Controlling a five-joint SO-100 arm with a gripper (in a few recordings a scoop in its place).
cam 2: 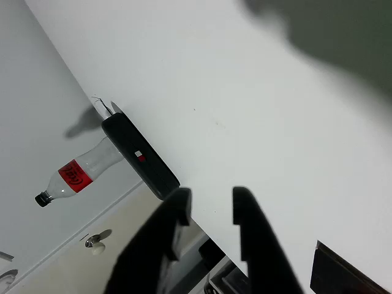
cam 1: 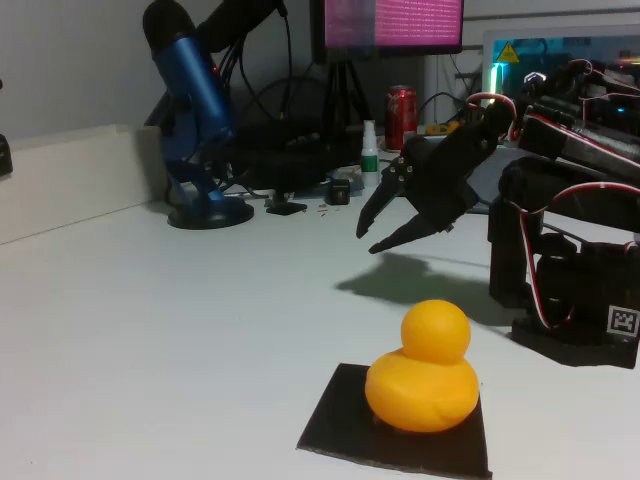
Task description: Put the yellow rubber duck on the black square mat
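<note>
1. I see the yellow rubber duck (cam 1: 422,375) sitting on the black square mat (cam 1: 345,420) in the fixed view. It stands upright, near the front of the white counter (cam 1: 150,330).
2. The duck faces away from me, so I cannot see its beak or eye.
3. The mat's bottom edge runs just above the picture's lower border. The duck covers the middle of the mat, so I cannot see what is there.
4. My end effector (cam 1: 366,234) hangs in the air behind the duck, well apart from it. Its two black fingers are nearly shut and nothing is between them.
5. In the wrist view the end effector (cam 2: 211,211) shows two dark fingers with a gap between them and the white counter's edge behind. A dark corner (cam 2: 343,275) at the bottom right may be the mat, but I cannot be sure.
6. The arm's black body (cam 1: 560,250) stands at the right, with red and white wires. Its right side is cut off.
7. The counter is plain white and smooth. The arm throws a soft shadow on it.
8. At the back of the counter I see a blue microphone (cam 1: 195,120) on a round base, a red can (cam 1: 402,115), a small white bottle with a green band (cam 1: 370,152) and dark cables. Screens glow behind them, too blurry to read.
9. In the wrist view a flat black bar (cam 2: 139,158) lies at the counter's edge. Past it, a clear bottle with a red label (cam 2: 76,173) stands in front of a pale wall.
</note>
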